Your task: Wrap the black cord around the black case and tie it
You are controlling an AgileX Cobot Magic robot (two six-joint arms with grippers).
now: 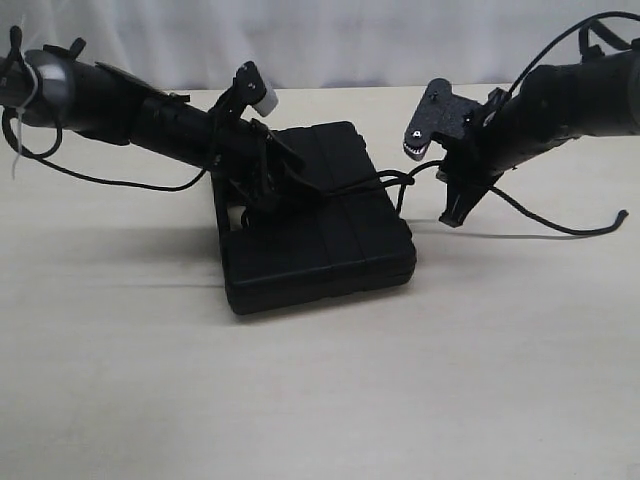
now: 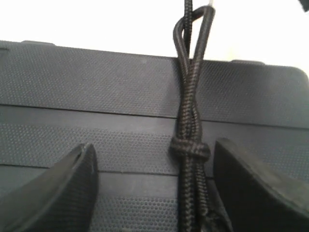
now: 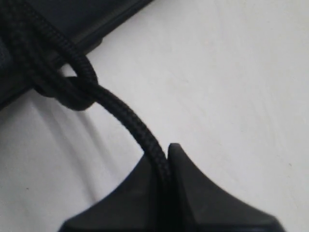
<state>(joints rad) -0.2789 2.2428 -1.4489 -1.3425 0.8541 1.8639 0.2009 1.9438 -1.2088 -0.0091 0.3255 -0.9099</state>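
Black cord (image 2: 190,121) lies doubled across the lid of the black case (image 1: 330,240), with a knot sitting between the wide-apart jaws of the left hand (image 2: 154,145), which holds nothing. One strand leaves a loop at the case's edge and runs to the right hand (image 3: 162,159), which is clamped tight on it over the bench (image 1: 500,380). The case sits mid-bench, nearer the far edge.

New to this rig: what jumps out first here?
The black case lies mid-scene on the pale table, the black cord running over its top with a knot between the fingers of the open left gripper. Beside the case's edge, the right gripper is shut on a strand of cord.
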